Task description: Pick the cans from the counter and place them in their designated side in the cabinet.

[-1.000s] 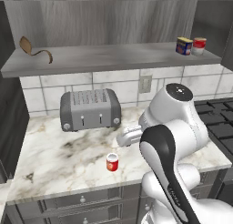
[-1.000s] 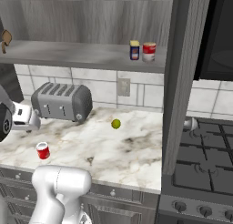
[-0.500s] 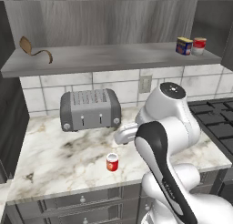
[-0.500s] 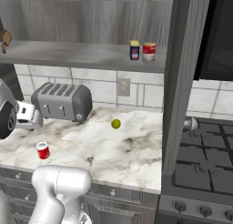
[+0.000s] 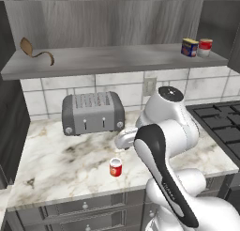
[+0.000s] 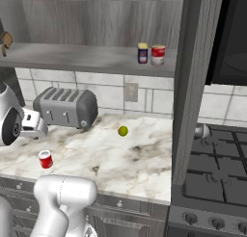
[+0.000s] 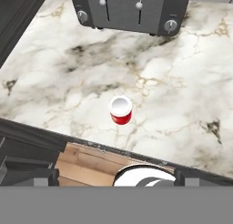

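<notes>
Halfway by my reckoning: the blue can [image 5: 189, 47] already sits on the cabinet [image 5: 117, 61] shelf's right end, while the red can [image 7: 120, 110] waits upright near the worktop [image 7: 173, 91] front edge, my fingers [image 7: 113, 176] released and empty above it.

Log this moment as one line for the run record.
jaws: open, empty | red can: upright on counter, in front of toaster | blue can: on cabinet shelf, right end

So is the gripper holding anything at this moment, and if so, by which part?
Nothing is held. The gripper is open above the counter, with the red can standing free below it.
</notes>
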Available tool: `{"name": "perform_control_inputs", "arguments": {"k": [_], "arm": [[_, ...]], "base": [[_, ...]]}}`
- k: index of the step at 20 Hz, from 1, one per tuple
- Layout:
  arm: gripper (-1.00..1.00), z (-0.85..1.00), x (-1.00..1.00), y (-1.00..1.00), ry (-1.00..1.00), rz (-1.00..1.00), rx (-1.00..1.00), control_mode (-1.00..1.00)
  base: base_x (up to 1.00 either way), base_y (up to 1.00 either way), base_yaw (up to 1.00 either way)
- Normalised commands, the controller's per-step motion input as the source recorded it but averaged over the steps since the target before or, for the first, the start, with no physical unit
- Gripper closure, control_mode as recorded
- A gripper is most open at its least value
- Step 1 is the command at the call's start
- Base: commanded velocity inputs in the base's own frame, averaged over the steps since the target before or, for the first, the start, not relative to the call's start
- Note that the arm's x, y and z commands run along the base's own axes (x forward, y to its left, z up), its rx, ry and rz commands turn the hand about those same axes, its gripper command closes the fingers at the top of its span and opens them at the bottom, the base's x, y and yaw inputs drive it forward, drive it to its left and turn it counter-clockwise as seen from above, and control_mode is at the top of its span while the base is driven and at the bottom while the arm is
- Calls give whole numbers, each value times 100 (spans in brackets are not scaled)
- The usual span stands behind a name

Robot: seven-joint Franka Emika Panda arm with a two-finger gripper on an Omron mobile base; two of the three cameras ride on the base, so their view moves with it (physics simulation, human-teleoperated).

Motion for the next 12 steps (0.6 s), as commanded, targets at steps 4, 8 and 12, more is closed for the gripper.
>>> {"name": "perform_control_inputs", "arguments": {"k": [4, 8, 12], "arm": [[-100, -10, 6, 3, 0, 0, 0, -100], [-100, -5, 4, 5, 0, 0, 0, -100], [-100, -4, 5, 3, -2, 0, -1, -100]], "base": [[0, 0, 0], [0, 0, 0], [0, 0, 0]]}}
